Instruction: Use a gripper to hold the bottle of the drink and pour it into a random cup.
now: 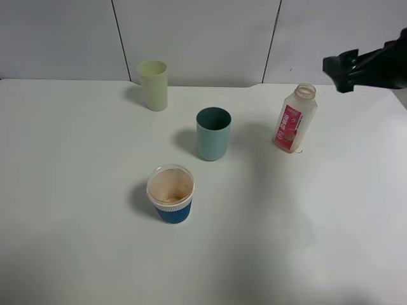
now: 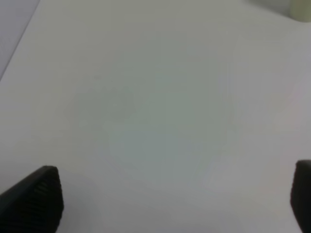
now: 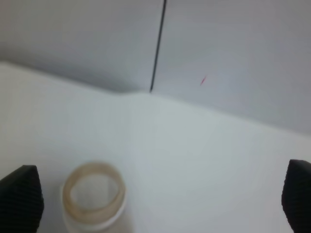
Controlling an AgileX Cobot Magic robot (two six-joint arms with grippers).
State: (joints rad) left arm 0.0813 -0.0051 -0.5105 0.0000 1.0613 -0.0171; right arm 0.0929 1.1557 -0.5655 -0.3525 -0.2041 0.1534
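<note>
The small clear plastic bottle with a pink-red label (image 1: 295,119) looks light and thin-walled, so a hard squeeze would likely dent it, and its smooth sides may slip. The labelled body below the shoulder seems the safest place to take hold. It stands upright and uncapped on the white table (image 1: 76,241), with a wide neck and only a little brownish liquid at the bottom. It is well to the right of the plain teal-green cylindrical cup (image 1: 213,133). The right gripper (image 3: 158,196) hangs higher up and to the right of the bottle, jaws spread wide and empty. The left gripper (image 2: 175,199) is likewise spread wide over bare table.
</note>
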